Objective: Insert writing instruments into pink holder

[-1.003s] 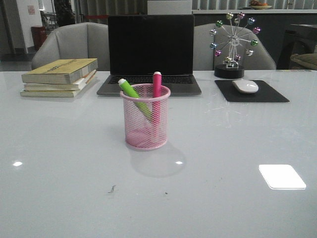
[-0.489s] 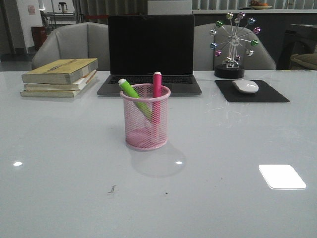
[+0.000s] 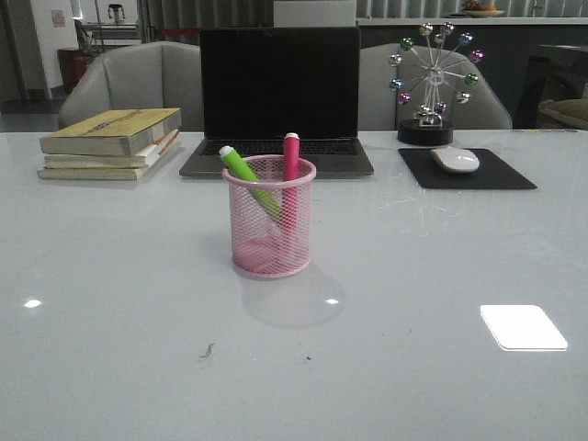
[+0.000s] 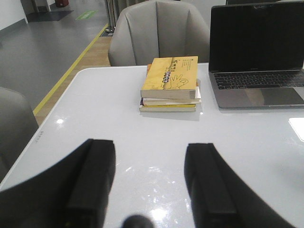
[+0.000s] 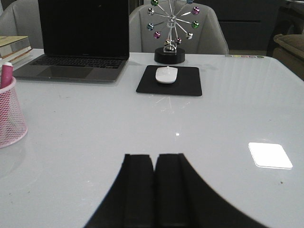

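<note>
From my station, the pink holder (image 3: 270, 218) stands upright near the middle of the tabletop (image 3: 441, 276), in front of the laptop (image 3: 278, 96). Both writing instruments are already in it: the lime green marker (image 3: 246, 175) leans toward the left with its pale cap poking over the rim, and the hot pink marker (image 3: 291, 165) stands nearly straight at the back of the cup, its tip just above the rim. Comparing with the front pictures from the last second, nothing on the tabletop has shifted; holder and markers sit exactly as they did, and no arm shows in the front view at any point. I read that as the insertion being finished and the arms pulled back to rest, not a pause mid-step.

The left claw (image 4: 149, 183) is partly open with nothing between its fingers, looking over bare tabletop toward the stack of books (image 4: 171, 84) and the laptop's corner. The right claw (image 5: 154, 190) has its fingers pressed together, empty, and its camera catches only the edge of the holder (image 5: 10, 116) off to one side, well apart from it.

Farther out, a white computer mouse (image 3: 456, 160) rests on a black mouse pad (image 3: 467, 170), with a ferris-wheel desk ornament (image 3: 432, 83) behind it. I see no loose marker left anywhere on the tabletop, so I judge the task complete.
</note>
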Robot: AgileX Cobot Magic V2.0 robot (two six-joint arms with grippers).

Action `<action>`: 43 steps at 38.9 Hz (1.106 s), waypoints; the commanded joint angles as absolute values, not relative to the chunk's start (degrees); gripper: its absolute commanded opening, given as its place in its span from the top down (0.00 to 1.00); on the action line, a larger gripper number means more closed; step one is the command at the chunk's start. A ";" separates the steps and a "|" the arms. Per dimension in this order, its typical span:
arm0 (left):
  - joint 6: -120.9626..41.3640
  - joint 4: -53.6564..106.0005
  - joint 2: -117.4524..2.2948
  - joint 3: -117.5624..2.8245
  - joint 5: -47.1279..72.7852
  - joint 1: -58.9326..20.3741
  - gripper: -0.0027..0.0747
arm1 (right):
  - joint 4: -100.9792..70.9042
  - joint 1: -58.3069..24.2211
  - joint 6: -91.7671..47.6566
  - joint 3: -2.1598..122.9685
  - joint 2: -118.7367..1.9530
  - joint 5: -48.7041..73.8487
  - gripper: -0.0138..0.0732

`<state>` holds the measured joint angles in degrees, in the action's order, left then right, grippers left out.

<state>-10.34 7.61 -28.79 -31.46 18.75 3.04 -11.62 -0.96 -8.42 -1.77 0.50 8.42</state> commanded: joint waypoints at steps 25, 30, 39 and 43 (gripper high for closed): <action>-10.31 7.81 -28.98 -33.13 14.02 3.07 0.45 | -11.80 -0.92 -8.57 -1.79 1.65 4.12 0.77; -10.31 7.81 -28.98 -33.13 14.02 3.07 0.45 | -11.80 -0.92 -8.57 -1.79 1.65 4.12 0.77; -10.31 7.81 -28.98 -33.07 13.64 3.07 0.60 | -11.80 -0.92 -8.57 -1.79 1.65 4.12 0.77; -10.31 5.47 -28.71 -32.99 13.65 3.07 0.75 | -11.80 -0.92 -8.57 -1.79 1.65 4.12 0.77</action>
